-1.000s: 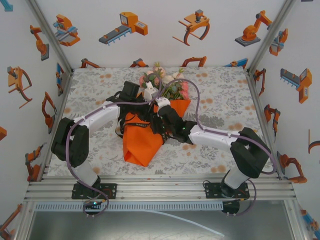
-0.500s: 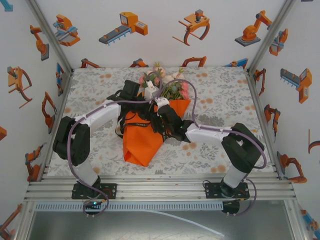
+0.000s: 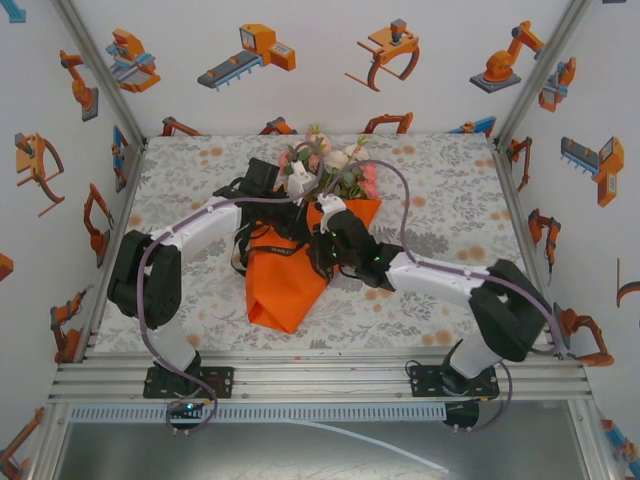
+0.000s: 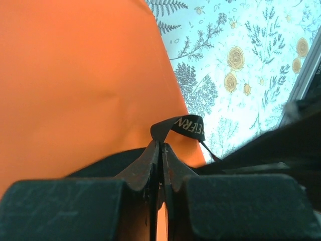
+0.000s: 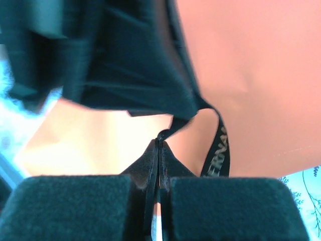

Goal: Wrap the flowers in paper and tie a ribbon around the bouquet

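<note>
The bouquet lies in the middle of the table, its orange paper rolled into a cone with the point toward me. Pink and white flowers spill out at the far end. Both grippers meet over the cone's upper part. My left gripper is shut on a fold of the black ribbon, which carries pale lettering. My right gripper is shut on another stretch of that ribbon, just above the paper. The stems are hidden inside the cone.
The floral tablecloth runs out to white walls with orange robot pictures on three sides. An aluminium rail crosses the near edge by the arm bases. Purple-grey cables loop over the arms near the flowers.
My right gripper has gone from half open to shut on the ribbon, and its elbow has swung out to the right. The left arm has barely moved and keeps its grip.
</note>
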